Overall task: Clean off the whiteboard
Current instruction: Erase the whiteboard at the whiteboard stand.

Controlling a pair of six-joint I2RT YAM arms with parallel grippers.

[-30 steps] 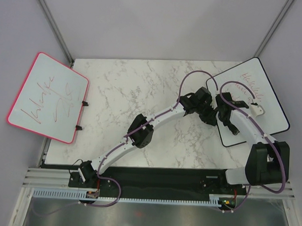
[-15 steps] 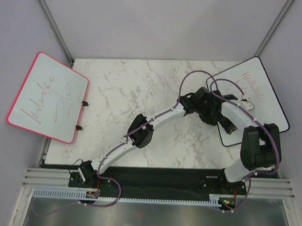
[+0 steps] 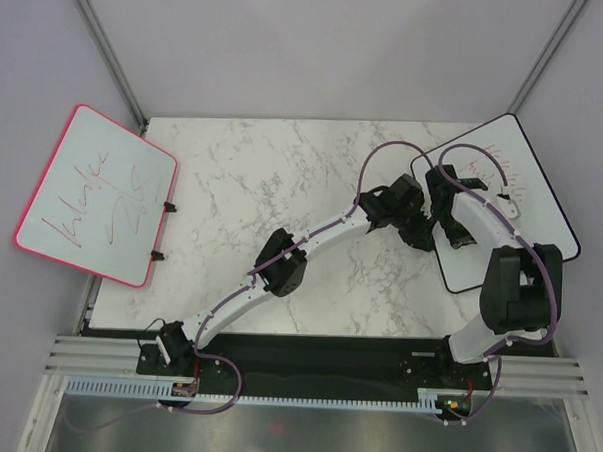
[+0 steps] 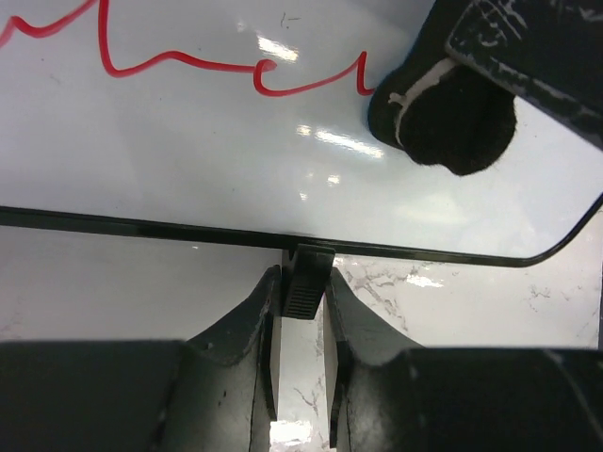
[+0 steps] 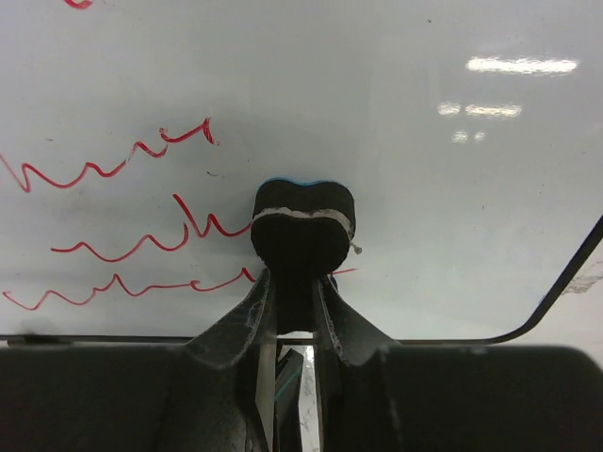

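Right wrist: eraser (image 5: 301, 231) near whiteboard (image 5: 396, 141) edge; left fingers (image 4: 259, 320) pinch that edge

Right gripper (image 5: 293, 287) farther across whiteboard (image 5: 396, 141)

Top view: overhead, facing down, far. Wrist views: close, low, sharing whiteboard (image 4: 188, 141) edge.
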